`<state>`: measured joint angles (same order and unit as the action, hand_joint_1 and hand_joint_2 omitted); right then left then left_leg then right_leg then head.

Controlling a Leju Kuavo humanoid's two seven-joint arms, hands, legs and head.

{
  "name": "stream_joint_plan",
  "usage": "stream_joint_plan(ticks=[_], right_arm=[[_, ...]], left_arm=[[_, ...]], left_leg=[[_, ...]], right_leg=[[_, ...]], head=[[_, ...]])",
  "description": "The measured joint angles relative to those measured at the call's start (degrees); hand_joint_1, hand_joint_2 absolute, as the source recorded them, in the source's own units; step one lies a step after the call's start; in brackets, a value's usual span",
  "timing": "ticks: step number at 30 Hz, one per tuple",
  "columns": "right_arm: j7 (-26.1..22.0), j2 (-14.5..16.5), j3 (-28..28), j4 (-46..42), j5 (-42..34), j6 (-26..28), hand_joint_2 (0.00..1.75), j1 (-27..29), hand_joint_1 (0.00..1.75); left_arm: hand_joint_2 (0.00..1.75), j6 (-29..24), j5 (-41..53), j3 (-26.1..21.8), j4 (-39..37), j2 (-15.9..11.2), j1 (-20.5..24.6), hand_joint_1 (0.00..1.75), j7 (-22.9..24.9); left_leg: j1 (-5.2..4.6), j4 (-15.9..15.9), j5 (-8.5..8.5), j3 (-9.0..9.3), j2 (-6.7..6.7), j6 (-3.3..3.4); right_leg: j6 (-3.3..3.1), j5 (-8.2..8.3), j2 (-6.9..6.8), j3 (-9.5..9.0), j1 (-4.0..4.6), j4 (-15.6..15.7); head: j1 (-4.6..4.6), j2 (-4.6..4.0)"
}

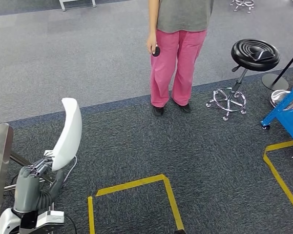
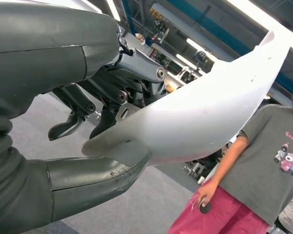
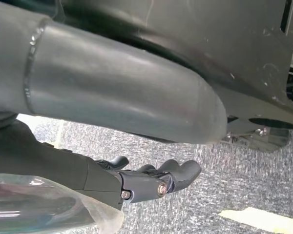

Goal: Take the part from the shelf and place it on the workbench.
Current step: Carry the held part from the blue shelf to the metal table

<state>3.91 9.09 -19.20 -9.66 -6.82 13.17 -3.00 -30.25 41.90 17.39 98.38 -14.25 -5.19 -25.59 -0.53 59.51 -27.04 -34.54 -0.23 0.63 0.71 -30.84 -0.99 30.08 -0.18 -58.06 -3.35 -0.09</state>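
Our left hand (image 1: 40, 168) pinches the part (image 1: 68, 134) at its lower end; it rises toward 1 o'clock, white, smooth, curved. Our right hand's (image 3: 152, 178) fingers (image 3: 181, 170) hang loosely apart, holding nothing.

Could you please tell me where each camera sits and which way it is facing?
Head view: high on the body, looking down at carpet; left robot hand holds the white part; a person stands ahead.
Left wrist view: behind that hand, facing up past the part.
Right wrist view: behind the right robot hand, facing the carpet.
Head and left wrist views share part and person.
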Motion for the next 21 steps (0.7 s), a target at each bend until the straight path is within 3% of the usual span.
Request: stream_joint_plan(ticks=[15, 19, 21], right_arm=[[0.69, 0.00, -0.01, 0.00, 1.12, 0.09, 0.00, 0.00, 0.00], [1.15, 0.10, -0.07, 0.00, 1.84, 0.67, 0.00, -0.05, 0.00], [1.27, 0.13, -0.10, -0.01, 2.20, 0.83, 0.00, -0.13, 0.00]], left_arm=[[1.75, 0.05, 0.13, -0.06, 0.05, -0.04, 0.04, 1.75, 0.24], [1.75, 0.04, 0.46, -0.07, 0.52, -0.19, 0.08, 1.75, 0.24], [1.75, -0.08, 0.74, -0.09, 0.92, -0.26, 0.06, 1.75, 0.25]], left_leg=[[0.01, 0.02, 0.08, 0.04, 0.00, 0.15], [-0.26, 0.12, -0.05, 0.00, -0.12, 1.16], [0.07, -1.19, 0.53, 0.66, -0.44, 1.78]], right_leg=[[0.17, 0.09, 0.00, 0.00, 0.02, 0.02], [1.04, 0.31, -0.26, -0.29, -0.19, 0.58], [1.40, -0.24, -0.21, -0.13, -0.15, 0.15]], head=[[0.03, 0.00], [0.07, 0.00], [0.02, 0.00]])
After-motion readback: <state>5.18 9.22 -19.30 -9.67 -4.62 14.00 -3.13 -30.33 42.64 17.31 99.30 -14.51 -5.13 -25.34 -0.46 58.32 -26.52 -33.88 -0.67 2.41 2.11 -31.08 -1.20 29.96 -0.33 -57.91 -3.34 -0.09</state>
